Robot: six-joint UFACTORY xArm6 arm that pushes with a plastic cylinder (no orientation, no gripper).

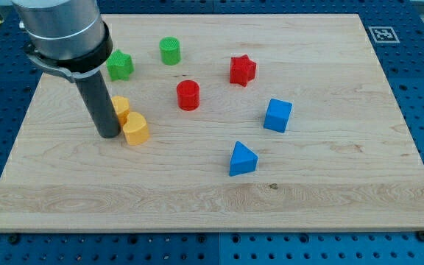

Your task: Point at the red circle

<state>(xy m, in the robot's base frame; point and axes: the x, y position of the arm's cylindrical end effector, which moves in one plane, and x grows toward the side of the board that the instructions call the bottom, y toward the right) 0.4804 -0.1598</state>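
Nearest first: blue triangle (242,159) lies toward the view's bottom of the table (330,213), well to the view's right of my tip (109,135) and a little nearer the camera. Blue cube (277,115) sits farther right still.

No jaws on this rig, only the dark rod, so nothing is clenched or released. My tip rests on the wood at the view's left, touching or just beside the yellow block (135,128); a second yellow block (120,107) is partly hidden behind the rod, shape unclear.

Red circle (188,95), the target, stands upright to the view's right of my tip and slightly farther back, apart from every other block. Ground between the two looks mostly open, though the nearer yellow block sits close on that side.

Farther back: red star (242,70) right of the target, green circle (170,50) and green star (120,65) behind my tip.

Judgement: pointing not yet done. Tip is well apart from the target; remaining move is a slide right and back, skirting the yellow pair, stopping just short of the red circle.
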